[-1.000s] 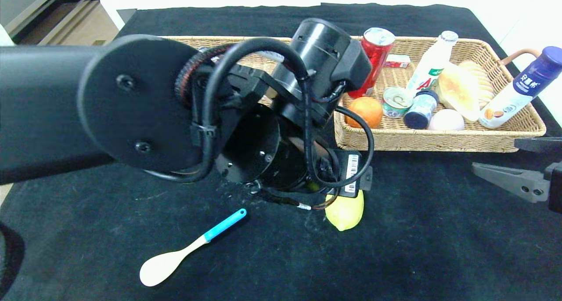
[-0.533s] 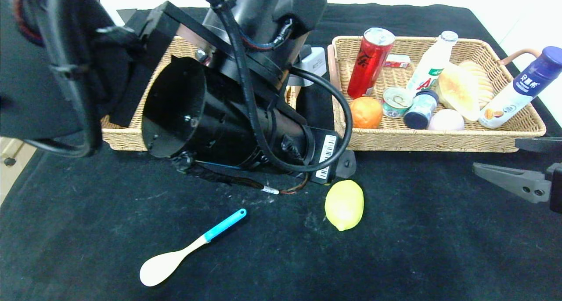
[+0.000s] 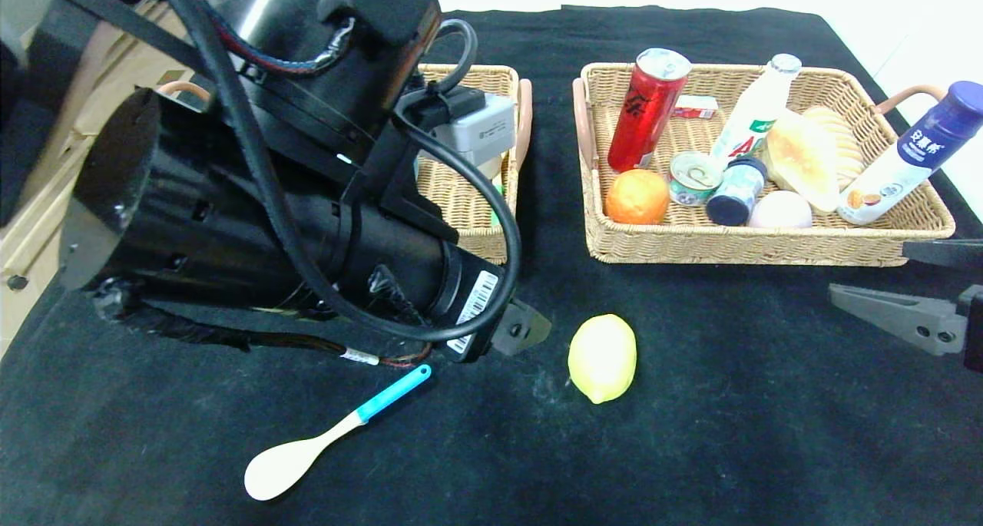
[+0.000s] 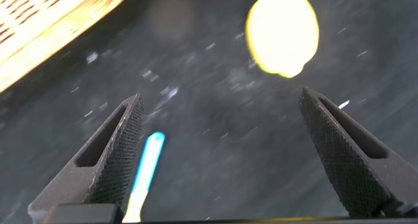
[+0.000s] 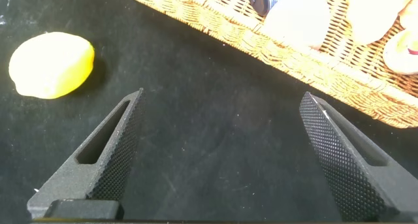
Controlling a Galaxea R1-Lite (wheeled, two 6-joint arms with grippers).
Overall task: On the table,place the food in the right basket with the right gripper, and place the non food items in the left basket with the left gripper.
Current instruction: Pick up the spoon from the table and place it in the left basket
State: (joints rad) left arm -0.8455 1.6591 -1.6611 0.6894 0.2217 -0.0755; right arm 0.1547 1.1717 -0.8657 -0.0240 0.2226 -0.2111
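Spoon (image 3: 330,434) just below the low, level left pincer (image 4: 228,152), jaws spread, empty

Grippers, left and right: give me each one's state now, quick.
Left gripper: open, holding nothing, above the table near the spoon and the lemon.
Right gripper: open, empty, in front of the right basket.

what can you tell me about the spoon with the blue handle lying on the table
The pale wooden spoon with a light blue handle lies flat on the black cloth-covered table, outside both baskets. Its oval bowl points toward the robot, and its blue handle end points away toward the left arm. Nothing touches it. In the left wrist view its handle shows beside one finger of the open left pincer, which holds nothing.
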